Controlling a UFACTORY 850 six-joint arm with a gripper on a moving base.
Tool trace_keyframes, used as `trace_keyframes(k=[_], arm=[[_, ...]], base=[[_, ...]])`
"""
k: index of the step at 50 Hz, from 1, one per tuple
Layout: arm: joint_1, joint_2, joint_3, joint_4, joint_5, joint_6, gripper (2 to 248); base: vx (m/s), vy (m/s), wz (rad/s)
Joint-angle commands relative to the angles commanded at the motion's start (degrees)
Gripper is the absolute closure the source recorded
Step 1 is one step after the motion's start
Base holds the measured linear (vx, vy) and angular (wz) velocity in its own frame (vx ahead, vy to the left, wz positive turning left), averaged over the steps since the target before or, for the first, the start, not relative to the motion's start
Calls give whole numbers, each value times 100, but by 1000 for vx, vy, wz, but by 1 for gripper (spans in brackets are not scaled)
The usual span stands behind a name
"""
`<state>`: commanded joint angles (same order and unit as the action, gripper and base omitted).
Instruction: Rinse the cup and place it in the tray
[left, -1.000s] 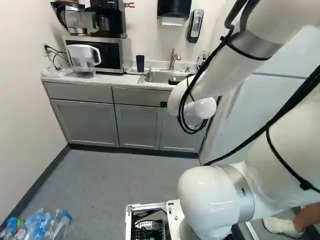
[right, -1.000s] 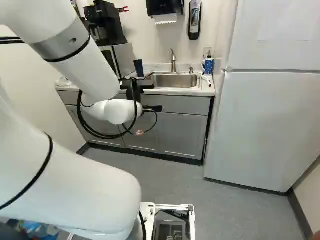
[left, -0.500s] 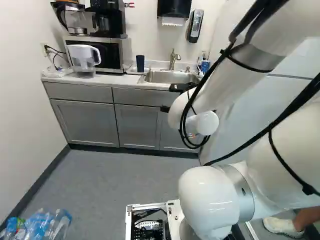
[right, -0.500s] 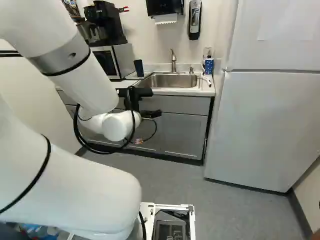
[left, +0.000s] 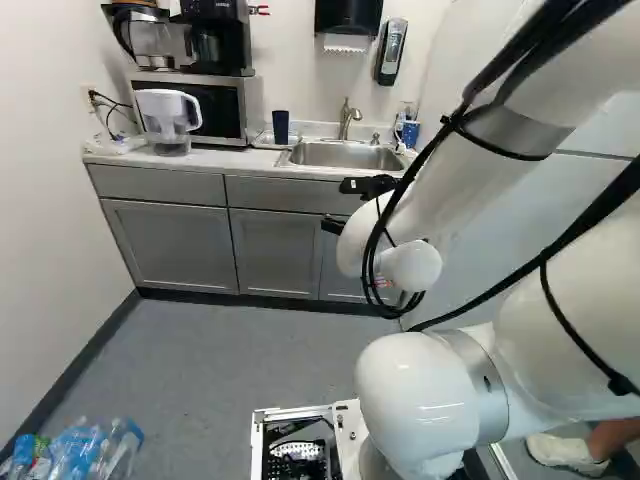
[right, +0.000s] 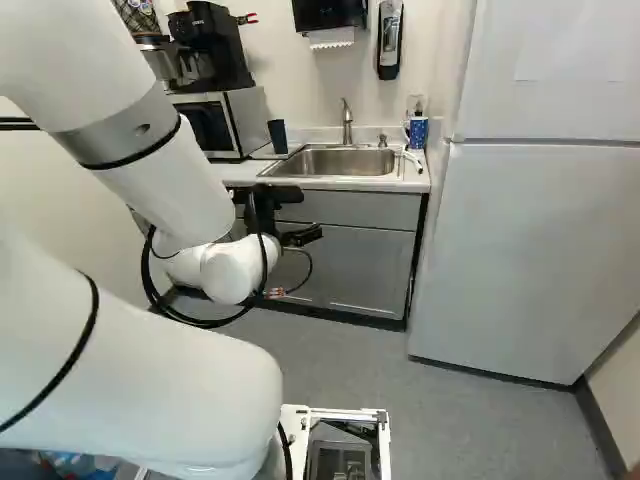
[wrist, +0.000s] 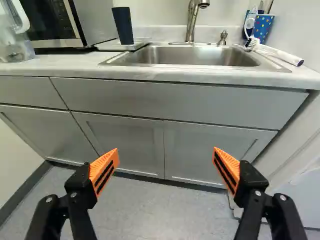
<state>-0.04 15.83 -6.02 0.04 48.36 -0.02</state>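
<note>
Wrist view, dark blue cup (wrist: 123, 25), narrower at foot, on tray (wrist: 111, 46)

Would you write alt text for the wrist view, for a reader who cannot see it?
An open, empty gripper with orange pads hangs before gray cabinets; above them, a dark blue cup stands on a tray beside the sink and faucet. A white brush lies at the sink's other end, near a dotted blue cup.

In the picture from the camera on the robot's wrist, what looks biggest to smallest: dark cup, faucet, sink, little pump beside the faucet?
1. Sink
2. Dark cup and faucet: too alike to rank
3. Little pump
</note>
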Motion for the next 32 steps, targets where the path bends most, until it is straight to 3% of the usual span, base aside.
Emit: trace_keyframes(k=[32], arm=[[4, 17, 102, -4, 164, 2, 3]], base=[[0, 0, 0]])
